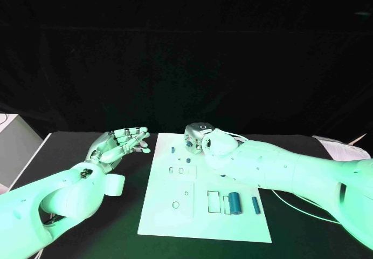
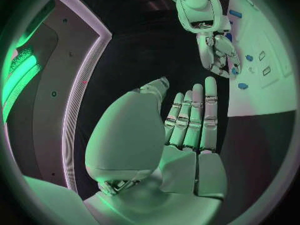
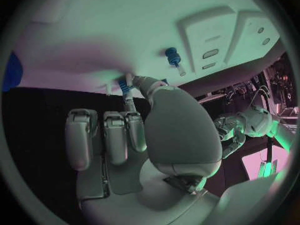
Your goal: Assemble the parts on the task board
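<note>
right now your right hand (image 1: 204, 138) sits over the far edge of the task board (image 1: 204, 226), fingers pointing down at the plate. in the right wrist view a small blue peg (image 3: 125, 86) stands just at its fingertips (image 3: 135, 81), apparently pinched between the thumb and a finger, though you cannot tell for sure how firm that hold is. a second blue peg (image 3: 173, 57) stands upright in the board a little way off from the hand.

your left hand (image 1: 123, 143) hovers off the board's left side, above the black table (image 1: 70, 148), holding nothing; its fingers lie fairly straight and close together in the left wrist view, with the thumb apart.

on the near part of the board, well apart from both hands, you have a fat blue cylinder (image 1: 235, 203) lying beside a thin blue pin (image 1: 256, 205), next to a rectangular recess (image 1: 213, 200). smaller slots and round holes dot the middle of the plate, and a small blue piece (image 1: 172, 149) stands near the far left corner. only the small blue peg at its fingertips lies between the right hand and the board.

the board is flat, white and matte; the hands are silver metal with segmented fingers, the arms smooth white shells.
</note>
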Tool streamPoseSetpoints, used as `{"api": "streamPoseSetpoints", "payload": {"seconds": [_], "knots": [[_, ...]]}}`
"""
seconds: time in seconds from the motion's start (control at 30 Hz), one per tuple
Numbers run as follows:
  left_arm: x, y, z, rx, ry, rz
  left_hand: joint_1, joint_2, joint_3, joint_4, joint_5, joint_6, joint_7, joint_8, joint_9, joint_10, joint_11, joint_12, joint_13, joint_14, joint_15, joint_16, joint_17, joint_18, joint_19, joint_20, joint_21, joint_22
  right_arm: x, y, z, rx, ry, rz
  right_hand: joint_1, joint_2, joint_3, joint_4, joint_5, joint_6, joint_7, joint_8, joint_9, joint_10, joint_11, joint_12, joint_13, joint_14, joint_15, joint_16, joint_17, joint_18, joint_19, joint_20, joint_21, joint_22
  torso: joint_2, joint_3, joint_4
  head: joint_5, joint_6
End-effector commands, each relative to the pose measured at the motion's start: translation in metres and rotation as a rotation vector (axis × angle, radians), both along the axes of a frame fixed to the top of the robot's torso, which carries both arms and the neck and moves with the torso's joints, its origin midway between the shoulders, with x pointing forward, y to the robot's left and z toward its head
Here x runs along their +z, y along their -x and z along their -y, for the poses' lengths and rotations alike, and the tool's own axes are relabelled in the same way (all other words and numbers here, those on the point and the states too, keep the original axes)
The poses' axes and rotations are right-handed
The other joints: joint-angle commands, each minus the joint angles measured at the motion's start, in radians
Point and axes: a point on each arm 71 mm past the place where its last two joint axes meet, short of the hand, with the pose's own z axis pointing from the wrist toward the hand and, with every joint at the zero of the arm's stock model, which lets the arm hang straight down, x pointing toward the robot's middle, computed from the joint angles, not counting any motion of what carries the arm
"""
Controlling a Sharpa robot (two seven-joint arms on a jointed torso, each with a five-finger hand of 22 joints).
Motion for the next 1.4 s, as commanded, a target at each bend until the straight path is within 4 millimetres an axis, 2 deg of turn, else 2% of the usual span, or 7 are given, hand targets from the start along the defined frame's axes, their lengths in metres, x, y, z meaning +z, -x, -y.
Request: {"api": "streamPoseSetpoints", "payload": {"seconds": [0.03,0.2,0.53,0.93,1.13,1.2,1.4], "knots": [[0.001,0.001,0.002,-0.017,0.004,0.006,0.004,0.001,0.001,0.001,-0.003,-0.009,0.023,-0.003,-0.002,-0.006,0.000,0.000,0.000,-0.008,-0.002,0.005,-0.001,0.009,-0.010,-0.001,0.006,0.001,0.001,0.000,0.001,0.000,0.000,0.004,-0.002,-0.004,0.012,-0.007,0.002,0.007,-0.003,0.005,0.002,0.035,-0.006,0.002,0.206,0.104,-0.001,0.007,0.244,-0.020,0.068,0.001,0.006,0.158,0.000,0.0004,-0.0006,0.000,0.001],[0.001,0.001,0.002,-0.017,0.003,0.004,0.004,0.001,0.001,0.001,-0.003,-0.010,0.023,-0.004,-0.002,-0.007,0.001,0.000,0.000,-0.009,-0.002,0.005,-0.002,0.009,-0.012,-0.001,0.007,0.002,0.004,0.001,0.000,0.028,-0.032,0.043,-0.002,0.019,0.059,-0.029,-0.025,0.016,-0.006,0.015,0.010,0.039,-0.008,0.003,0.209,0.104,-0.003,0.008,0.247,-0.021,0.069,-0.001,0.009,0.164,-0.001,0.0005,-0.0003,0.000,0.000],[0.001,0.001,0.001,-0.016,0.002,0.004,0.004,0.001,0.001,0.002,-0.003,-0.011,0.023,-0.005,-0.002,-0.009,0.001,-0.001,0.000,-0.011,-0.002,0.006,-0.002,0.009,-0.014,0.000,0.009,0.003,0.012,0.004,-0.003,0.090,-0.104,0.132,-0.037,0.074,0.128,-0.064,-0.148,0.012,-0.012,0.041,0.038,0.038,-0.014,0.000,0.207,0.106,-0.007,0.009,0.253,-0.023,0.072,-0.004,0.016,0.175,0.000,0.0005,-0.0004,-0.002,0.003],[0.001,0.000,0.001,-0.015,0.002,0.004,0.002,0.001,0.001,0.003,-0.003,-0.013,0.024,-0.006,-0.003,-0.010,0.002,-0.001,0.000,-0.012,-0.001,0.007,-0.003,0.009,-0.016,0.000,0.010,0.004,0.016,0.005,0.002,0.103,-0.140,0.179,-0.055,0.103,0.166,-0.072,-0.189,0.003,-0.014,0.053,0.052,0.035,-0.015,-0.003,0.204,0.107,-0.009,0.011,0.260,-0.025,0.074,-0.005,0.020,0.181,0.000,0.0001,0.0002,-0.003,0.005],[0.001,0.000,0.001,-0.014,0.002,0.003,0.002,0.001,0.001,0.003,-0.003,-0.013,0.024,-0.006,-0.003,-0.010,0.002,-0.001,0.000,-0.012,-0.001,0.007,-0.003,0.009,-0.016,0.000,0.010,0.004,0.017,0.004,0.014,0.104,-0.147,0.184,-0.068,0.059,0.155,-0.101,-0.171,-0.008,-0.011,0.058,0.060,0.032,-0.013,-0.005,0.202,0.107,-0.007,0.011,0.260,-0.025,0.074,-0.005,0.021,0.183,-0.001,0.0002,0.0000,-0.001,0.004],[0.001,0.000,0.000,-0.014,0.001,0.003,0.002,0.002,0.001,0.003,-0.003,-0.013,0.024,-0.006,-0.003,-0.011,0.002,-0.001,0.000,-0.013,-0.001,0.008,-0.003,0.009,-0.018,0.001,0.012,0.005,0.018,0.006,0.020,0.110,-0.162,0.188,-0.079,0.024,0.138,-0.113,-0.137,-0.040,-0.001,0.040,0.055,0.032,-0.005,-0.005,0.203,0.108,-0.002,0.012,0.262,-0.026,0.075,-0.001,0.022,0.185,-0.001,0.0005,-0.0010,0.000,0.006],[0.001,0.001,-0.001,-0.012,0.000,0.003,0.002,0.002,0.001,0.003,-0.003,-0.013,0.024,-0.006,-0.003,-0.011,0.002,-0.001,0.000,-0.013,-0.001,0.008,-0.003,0.009,-0.018,0.001,0.012,0.005,0.026,0.012,0.038,0.127,-0.239,0.193,-0.099,-0.016,0.109,-0.114,-0.150,-0.062,0.008,0.019,0.047,0.001,0.004,-0.027,0.178,0.107,0.006,0.011,0.258,-0.025,0.075,0.006,0.021,0.184,-0.001,0.0017,-0.0040,0.003,0.007]]}}
